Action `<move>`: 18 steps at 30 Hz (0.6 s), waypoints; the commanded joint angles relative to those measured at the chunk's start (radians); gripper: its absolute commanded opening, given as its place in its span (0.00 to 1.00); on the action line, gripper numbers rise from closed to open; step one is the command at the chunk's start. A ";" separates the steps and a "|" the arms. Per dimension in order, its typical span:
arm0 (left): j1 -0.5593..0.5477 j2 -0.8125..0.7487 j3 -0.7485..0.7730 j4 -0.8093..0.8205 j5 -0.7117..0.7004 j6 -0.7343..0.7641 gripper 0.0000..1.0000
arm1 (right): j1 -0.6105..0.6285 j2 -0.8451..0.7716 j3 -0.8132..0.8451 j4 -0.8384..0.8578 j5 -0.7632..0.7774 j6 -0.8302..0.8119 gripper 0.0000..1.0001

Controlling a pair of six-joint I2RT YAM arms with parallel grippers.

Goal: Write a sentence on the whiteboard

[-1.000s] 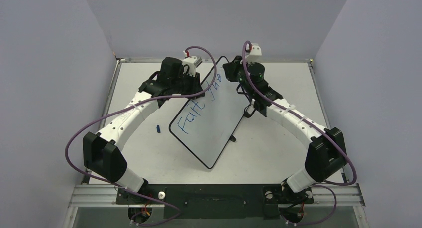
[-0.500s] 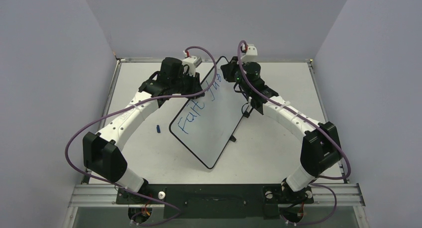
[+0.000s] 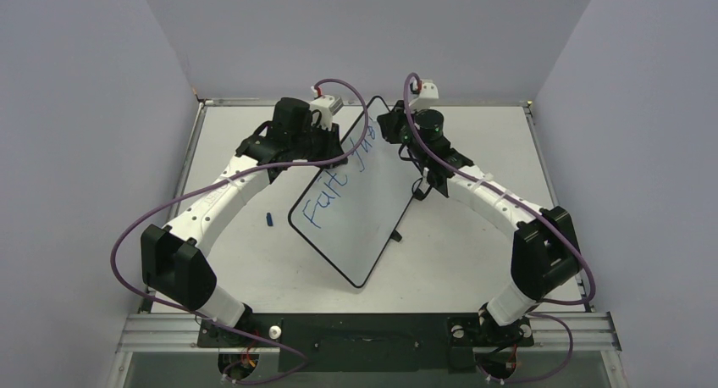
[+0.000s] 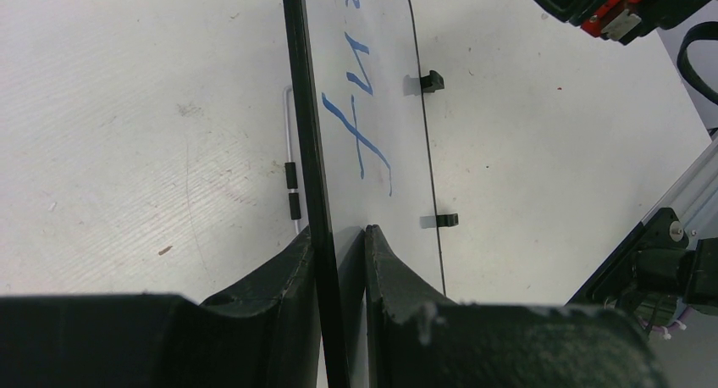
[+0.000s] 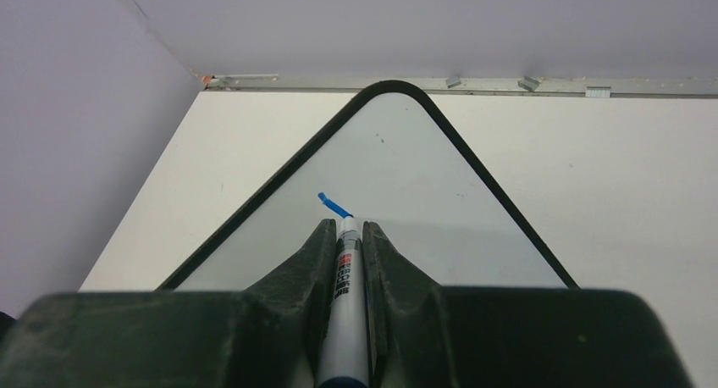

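Writing the sentence point(image 3: 339, 178), second word: my left end effector point(image 4: 339, 232) clamps the whiteboard point(image 3: 360, 227) edge mid-table, and my right end effector point(image 5: 347, 224) pinches the marker point(image 5: 345, 274), tip near the board's far corner. Next I'd say steady strokes, even pressure.

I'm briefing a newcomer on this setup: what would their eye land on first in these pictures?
The big whiteboard, set diagonally mid-table, with large blue writing across it. The left fingers clamp its edge on the left side, while the right fingers hold a marker with its tip at a blue stroke near the board's far corner.
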 commanded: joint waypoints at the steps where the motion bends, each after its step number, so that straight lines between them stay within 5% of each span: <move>1: 0.003 -0.044 0.018 0.080 -0.063 0.107 0.00 | -0.002 -0.029 -0.055 0.033 -0.014 0.003 0.00; 18: 0.003 -0.048 0.017 0.081 -0.063 0.107 0.00 | -0.005 -0.076 -0.132 0.025 0.012 -0.004 0.00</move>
